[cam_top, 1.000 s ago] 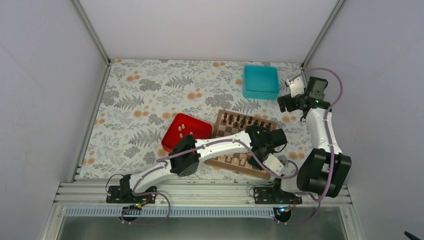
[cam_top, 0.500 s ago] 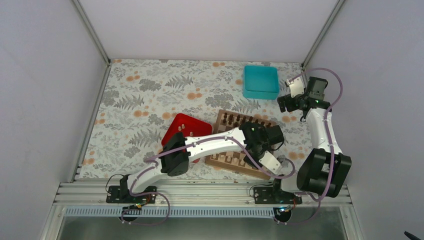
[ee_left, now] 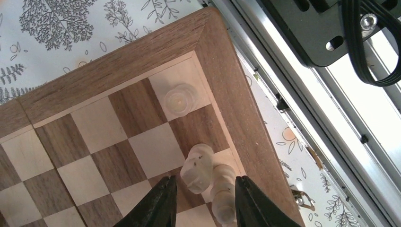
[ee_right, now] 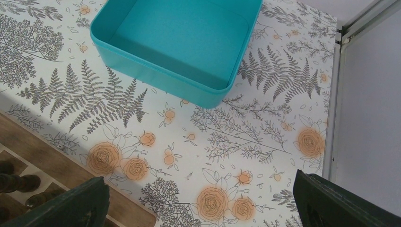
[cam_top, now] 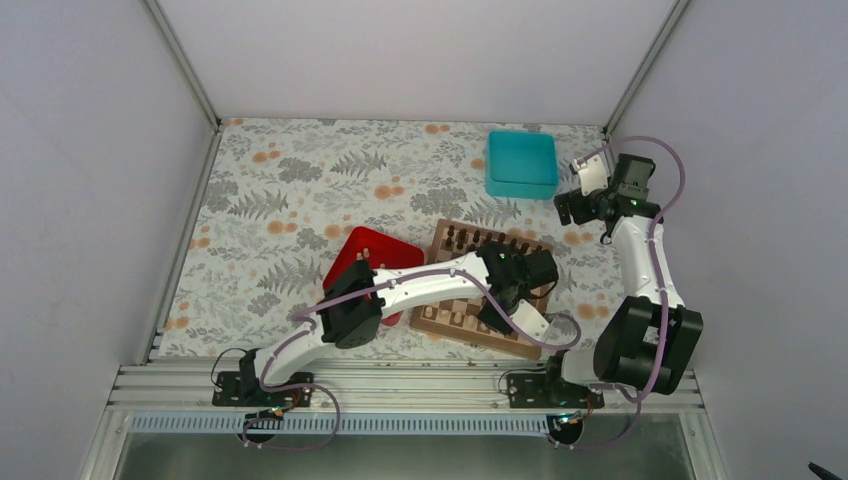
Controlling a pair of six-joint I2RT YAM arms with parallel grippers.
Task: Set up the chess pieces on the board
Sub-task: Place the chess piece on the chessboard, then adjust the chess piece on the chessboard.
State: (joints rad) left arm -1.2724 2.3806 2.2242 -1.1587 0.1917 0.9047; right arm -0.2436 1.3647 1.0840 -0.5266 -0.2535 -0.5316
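The board (cam_top: 443, 322) lies in front of the arms, with dark pieces along its far rows. In the left wrist view its near right corner (ee_left: 222, 61) shows. A pale round-topped piece (ee_left: 179, 99) stands on the corner square. A pale knight (ee_left: 198, 168) and a second pale piece (ee_left: 223, 191) stand close together between my left fingers. My left gripper (ee_left: 204, 203) is open around these two, low over the board's near edge. My right gripper (ee_right: 201, 198) is wide open and empty above the table, beyond the board's far right corner (ee_right: 71, 165).
A red square tray (cam_top: 365, 248) sits left of the board, partly under the left arm. An empty teal box (cam_top: 521, 163) stands at the back right, also seen in the right wrist view (ee_right: 179, 42). Dark pieces (ee_right: 19, 182) stand along the board's far edge. A metal rail (ee_left: 302, 109) runs by the near edge.
My left arm has drawn a little left and away from the near edge, its wrist still over the board's right side. The right arm has not moved.
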